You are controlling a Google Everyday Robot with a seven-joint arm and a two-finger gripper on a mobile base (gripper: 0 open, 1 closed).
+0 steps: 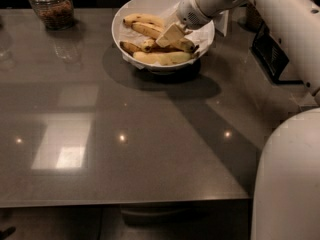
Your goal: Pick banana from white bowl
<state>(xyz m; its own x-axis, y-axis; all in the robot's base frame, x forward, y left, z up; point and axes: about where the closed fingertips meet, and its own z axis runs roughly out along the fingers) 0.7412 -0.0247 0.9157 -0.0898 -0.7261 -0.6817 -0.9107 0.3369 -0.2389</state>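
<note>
The white bowl (116, 20) stands at the back of the dark table, lined with white paper. It holds several bananas. The banana (143, 29), long and nearly straight with a dark tip at its right end, lies across the bowl's middle. A shorter curved banana (142, 18) lies behind it and a paler plump banana (162, 58) in front. My gripper (170, 35) reaches down from the upper right into the bowl and sits right on the middle of the long banana, hiding that part.
A glass jar (51, 5) with brown contents stands at the back left. A dark box-like object (272, 54) sits at the right table edge. My white body (287, 179) fills the lower right. The grey tabletop (125, 134) stretches toward the front edge.
</note>
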